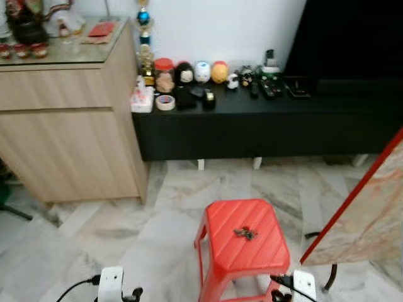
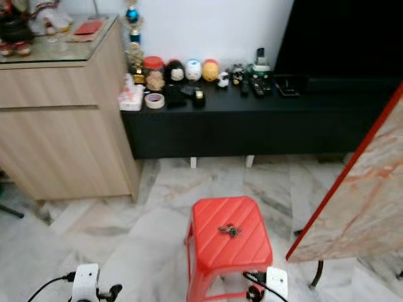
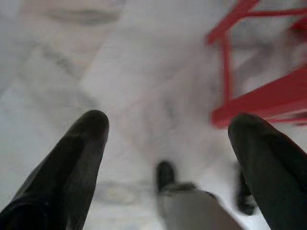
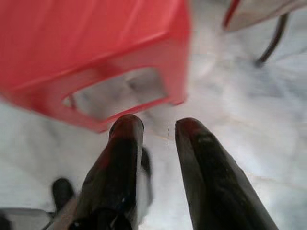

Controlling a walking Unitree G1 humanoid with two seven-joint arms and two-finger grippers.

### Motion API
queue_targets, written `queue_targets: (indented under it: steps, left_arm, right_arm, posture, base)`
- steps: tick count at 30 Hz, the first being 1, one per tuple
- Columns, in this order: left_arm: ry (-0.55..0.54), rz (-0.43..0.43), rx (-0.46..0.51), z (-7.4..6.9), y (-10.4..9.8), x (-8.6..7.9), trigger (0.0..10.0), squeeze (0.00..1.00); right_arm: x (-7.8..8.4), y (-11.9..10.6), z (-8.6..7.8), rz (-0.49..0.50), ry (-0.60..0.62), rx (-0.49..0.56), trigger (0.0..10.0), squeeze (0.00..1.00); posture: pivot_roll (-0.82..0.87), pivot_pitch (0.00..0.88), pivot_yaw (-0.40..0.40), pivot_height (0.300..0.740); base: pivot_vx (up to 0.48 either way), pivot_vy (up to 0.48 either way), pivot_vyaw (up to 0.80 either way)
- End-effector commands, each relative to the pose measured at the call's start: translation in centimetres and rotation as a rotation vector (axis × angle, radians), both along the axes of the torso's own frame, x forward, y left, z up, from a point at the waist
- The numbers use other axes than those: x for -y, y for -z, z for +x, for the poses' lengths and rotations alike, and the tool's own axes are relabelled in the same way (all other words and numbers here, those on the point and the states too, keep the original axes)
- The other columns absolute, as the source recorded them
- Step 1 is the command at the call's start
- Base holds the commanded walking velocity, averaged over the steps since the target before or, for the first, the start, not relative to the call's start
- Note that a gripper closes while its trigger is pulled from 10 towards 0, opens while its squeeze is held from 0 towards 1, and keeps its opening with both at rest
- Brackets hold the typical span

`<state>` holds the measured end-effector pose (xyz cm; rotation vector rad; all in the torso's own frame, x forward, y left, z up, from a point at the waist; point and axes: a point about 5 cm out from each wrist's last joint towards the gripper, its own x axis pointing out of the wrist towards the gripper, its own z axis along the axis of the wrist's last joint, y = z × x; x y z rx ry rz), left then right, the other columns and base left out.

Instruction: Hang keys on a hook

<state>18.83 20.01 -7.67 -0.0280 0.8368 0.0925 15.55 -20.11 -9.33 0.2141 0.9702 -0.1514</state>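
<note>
- We hold both arms low at the bottom of the head views, the left pincer (image 3: 168,143) over the marble floor (image 1: 170,233) beside the red stool (image 1: 242,242), its fingers (image 3: 72,163) spread wide and released.
- Our right pincer (image 4: 156,127) hangs just beside the stool's leg, its two fingers (image 4: 120,163) a narrow gap apart with nothing between them.
- The keys (image 1: 245,233) lie on the stool's seat, near its middle, well apart from both pincers.
- Our head views take in what the wrists miss: a low black desk (image 1: 264,119) against the wall, carrying a tape roll (image 1: 165,102) and small figurines (image 1: 201,72), and a wooden cabinet (image 1: 69,126) on our left.
- A red-edged marble-pattern panel (image 1: 368,214) leans at our right.
</note>
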Motion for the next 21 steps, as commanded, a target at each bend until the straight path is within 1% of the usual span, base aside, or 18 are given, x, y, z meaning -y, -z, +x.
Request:
queue_targets:
  steps: [1, 9, 17, 21]
  left_arm:
    - [-0.008, 0.028, -0.005, -0.27, -0.06, -1.10, 10.0, 0.00]
    - [-0.010, 0.033, -0.013, -0.50, 0.01, -1.37, 10.0, 0.00]
    - [-0.014, 0.034, -0.021, -0.71, 0.08, -1.58, 10.0, 0.00]
    - [-0.010, 0.032, -0.028, -0.73, 0.19, -1.22, 10.0, 0.00]
  right_arm:
    - [-0.54, -0.24, 0.77, 0.008, -0.010, 0.020, 10.0, 0.00]
    - [-0.55, -0.23, 0.75, 0.011, -0.007, 0.022, 10.0, 0.00]
    - [-0.51, -0.27, 0.79, 0.006, -0.001, 0.032, 10.0, 0.00]
    - [-0.47, -0.30, 0.82, 0.004, 0.005, 0.037, 10.0, 0.00]
  posture:
    - [0.00, 0.000, -0.056, 0.740]
    - [0.00, 0.000, -0.055, 0.740]
    - [0.00, 0.000, -0.055, 0.740]
    - [0.00, 0.000, -0.056, 0.740]
  base:
    - [0.337, 0.000, 0.00]
    - [0.292, 0.000, 0.00]
    - [0.000, 0.000, 0.00]
    - [0.000, 0.000, 0.00]
